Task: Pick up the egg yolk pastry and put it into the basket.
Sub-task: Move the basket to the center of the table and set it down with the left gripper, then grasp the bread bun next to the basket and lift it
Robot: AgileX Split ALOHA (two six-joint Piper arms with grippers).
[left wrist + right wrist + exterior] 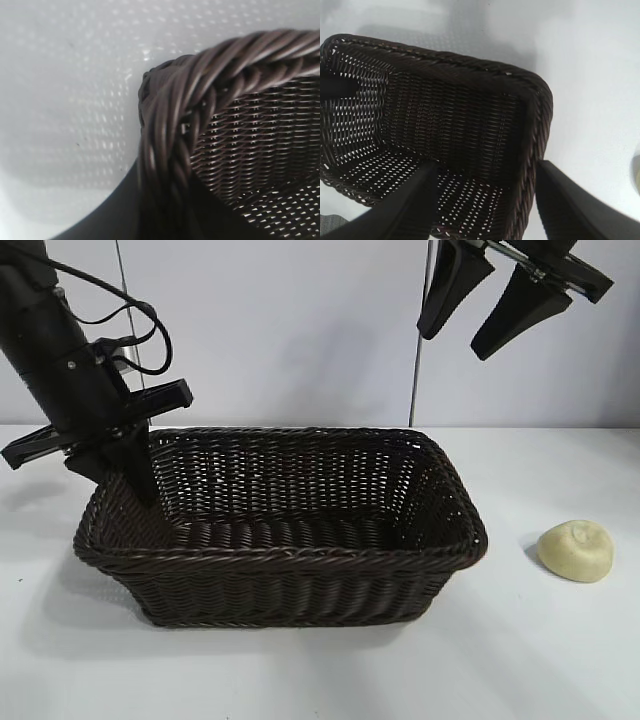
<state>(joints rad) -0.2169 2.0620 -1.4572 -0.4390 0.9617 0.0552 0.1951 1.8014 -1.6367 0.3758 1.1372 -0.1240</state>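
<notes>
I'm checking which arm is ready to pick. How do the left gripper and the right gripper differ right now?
The left gripper is low at the basket rim's left end, nearly shut; the right gripper hangs high above the basket's right end, open. The left holds the basket's rim, the right holds nothing; the egg yolk pastry lies on the table, right of the basket.

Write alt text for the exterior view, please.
A dark wicker basket sits mid-table with nothing in it; a small pale yellow pastry lies on the white table to its right. The left tool is at the basket's left rim; the right tool hangs open, high above.
</notes>
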